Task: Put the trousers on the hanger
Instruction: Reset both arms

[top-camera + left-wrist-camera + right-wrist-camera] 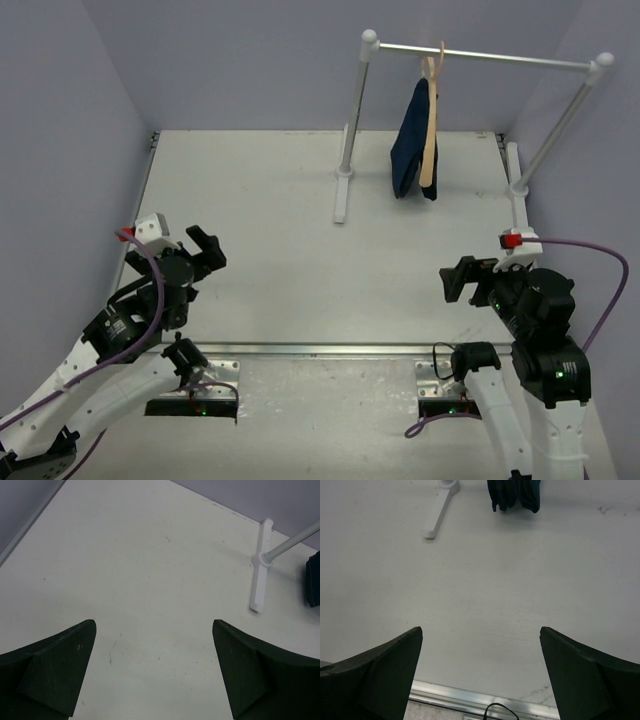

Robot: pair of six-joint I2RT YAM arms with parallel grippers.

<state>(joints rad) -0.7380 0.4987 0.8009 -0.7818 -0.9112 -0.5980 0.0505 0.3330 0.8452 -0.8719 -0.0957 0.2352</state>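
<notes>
The dark navy trousers [410, 140] hang folded over the tan wooden hanger [430, 130], which hooks on the white rail [480, 55] at the back right. Their lower ends show in the right wrist view [514, 494] and at the edge of the left wrist view [314, 579]. My left gripper [207, 252] is open and empty at the near left, far from the trousers. My right gripper [458, 282] is open and empty at the near right, above the table's front edge.
The rail stands on two ball-topped posts with white feet [342, 195] [520, 190]; the left foot shows in both wrist views [260, 575] [439, 517]. A metal strip [330, 350] runs along the table's front edge. Grey walls close in the left, back and right.
</notes>
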